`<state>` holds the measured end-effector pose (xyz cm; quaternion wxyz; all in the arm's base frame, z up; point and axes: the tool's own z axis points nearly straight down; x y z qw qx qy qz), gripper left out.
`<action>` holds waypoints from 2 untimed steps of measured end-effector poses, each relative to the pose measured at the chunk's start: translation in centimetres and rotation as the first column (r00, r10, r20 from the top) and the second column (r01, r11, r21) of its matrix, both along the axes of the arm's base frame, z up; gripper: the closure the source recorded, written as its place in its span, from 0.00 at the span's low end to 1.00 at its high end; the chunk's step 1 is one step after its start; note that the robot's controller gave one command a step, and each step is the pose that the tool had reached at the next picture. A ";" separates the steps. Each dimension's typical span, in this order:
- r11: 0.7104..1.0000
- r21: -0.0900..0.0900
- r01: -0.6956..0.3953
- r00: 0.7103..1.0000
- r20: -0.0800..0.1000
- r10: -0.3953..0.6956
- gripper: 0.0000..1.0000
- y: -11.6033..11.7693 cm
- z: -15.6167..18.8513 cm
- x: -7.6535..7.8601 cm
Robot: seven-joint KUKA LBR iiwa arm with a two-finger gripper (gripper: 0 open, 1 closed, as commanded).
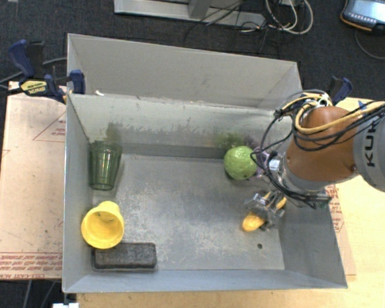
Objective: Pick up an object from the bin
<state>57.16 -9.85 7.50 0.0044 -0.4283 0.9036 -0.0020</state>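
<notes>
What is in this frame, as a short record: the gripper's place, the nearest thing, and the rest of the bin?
bin: grey metal
gripper: low at the bin's right side
nearest thing: small yellow-orange object, on the floor right at the gripper's tip
grasp: cannot tell
next nearest: green ball, by the back wall, close beside the arm
left side: green tumbler on its side; yellow cup on its side
front left: dark grey block lying flat, next to the yellow cup
</notes>
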 end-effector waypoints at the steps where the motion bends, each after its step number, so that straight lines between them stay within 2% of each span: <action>1: 1.000 0.000 0.000 1.000 0.000 0.000 1.00 0.0 0.0 0.0; 2: 0.996 -0.006 -0.091 0.996 0.007 0.091 1.00 0.6 0.0 -0.4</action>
